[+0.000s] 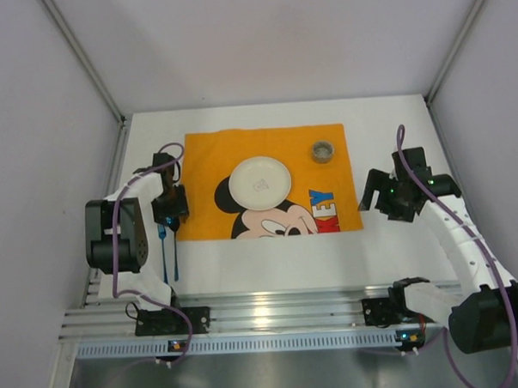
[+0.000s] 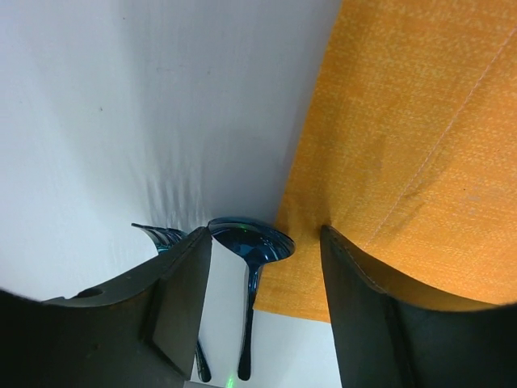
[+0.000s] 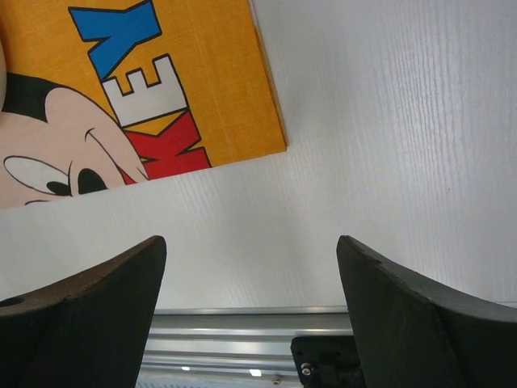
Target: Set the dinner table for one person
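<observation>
Aluminium rail (image 1: 273, 309) bounds the near edge of the dinner table (image 1: 270, 254), which carries everything noted here. Just beyond it, a blue spoon (image 2: 250, 242) and fork (image 2: 157, 236) lie side by side, left of the orange mat (image 1: 206, 153). Left gripper (image 2: 266, 236) hangs over their heads, jaws spread, gripping nothing. Right gripper (image 3: 250, 242) is likewise released, over bare tabletop off the mat's right corner. Farther on: plate (image 1: 259, 181), small cup (image 1: 323, 150). Risk: closing here may pinch both utensils together, or snag the mat's hem and drag the plate.

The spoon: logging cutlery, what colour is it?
Shiny dark blue spoon, clearest in left wrist view.
</observation>
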{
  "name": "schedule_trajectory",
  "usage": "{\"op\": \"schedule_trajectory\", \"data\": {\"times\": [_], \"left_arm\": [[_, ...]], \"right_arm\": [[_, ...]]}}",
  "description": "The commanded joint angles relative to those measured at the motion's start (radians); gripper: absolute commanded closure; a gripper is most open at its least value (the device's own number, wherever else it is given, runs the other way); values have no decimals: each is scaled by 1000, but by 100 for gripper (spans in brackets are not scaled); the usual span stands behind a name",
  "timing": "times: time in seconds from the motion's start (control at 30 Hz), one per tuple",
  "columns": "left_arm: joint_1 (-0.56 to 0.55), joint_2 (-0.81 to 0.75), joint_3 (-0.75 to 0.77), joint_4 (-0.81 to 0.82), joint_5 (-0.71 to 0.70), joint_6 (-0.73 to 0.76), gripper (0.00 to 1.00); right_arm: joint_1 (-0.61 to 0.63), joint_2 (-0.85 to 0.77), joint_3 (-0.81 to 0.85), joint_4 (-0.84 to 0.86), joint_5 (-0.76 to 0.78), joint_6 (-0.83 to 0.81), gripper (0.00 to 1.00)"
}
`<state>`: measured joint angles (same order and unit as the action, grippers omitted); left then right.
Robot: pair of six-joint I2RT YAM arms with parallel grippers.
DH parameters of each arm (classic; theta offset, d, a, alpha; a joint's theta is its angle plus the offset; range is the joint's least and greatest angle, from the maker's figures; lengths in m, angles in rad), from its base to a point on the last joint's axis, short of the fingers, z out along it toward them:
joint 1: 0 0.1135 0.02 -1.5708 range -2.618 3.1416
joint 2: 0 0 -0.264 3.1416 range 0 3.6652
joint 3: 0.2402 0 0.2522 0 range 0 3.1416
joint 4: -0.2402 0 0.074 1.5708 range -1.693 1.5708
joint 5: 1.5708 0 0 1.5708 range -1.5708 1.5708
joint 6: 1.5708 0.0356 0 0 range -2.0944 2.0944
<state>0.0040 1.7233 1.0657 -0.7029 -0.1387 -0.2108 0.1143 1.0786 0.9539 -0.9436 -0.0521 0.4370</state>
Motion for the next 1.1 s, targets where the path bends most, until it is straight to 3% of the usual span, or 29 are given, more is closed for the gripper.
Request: {"op": "schedule_trajectory", "data": {"times": [0.0, 0.13, 0.23, 0.5, 0.63, 0.9, 1.07], "left_arm": [[24, -25, -36, 52, -61, 7, 40], [37, -27, -38, 49, -58, 5, 50], [40, -19, -32, 45, -44, 5, 67], [42, -45, 26, -13, -33, 4, 82], [42, -57, 88, -64, -29, 5, 98], [42, -57, 122, -101, -13, 1, 100], [37, -67, 230, -165, 71, -140, 100]], "right_arm": [[-7, 4, 51, -18, 17, -20, 13], [-5, 6, 43, -17, 21, -20, 13], [-5, 4, 40, -18, 24, -24, 13], [-5, 7, 29, -14, 32, -27, 13], [-5, 9, 19, -9, 31, -27, 13], [-5, 9, 6, -3, 31, -32, 14], [-4, 4, 0, 0, 24, -29, 14]]}}
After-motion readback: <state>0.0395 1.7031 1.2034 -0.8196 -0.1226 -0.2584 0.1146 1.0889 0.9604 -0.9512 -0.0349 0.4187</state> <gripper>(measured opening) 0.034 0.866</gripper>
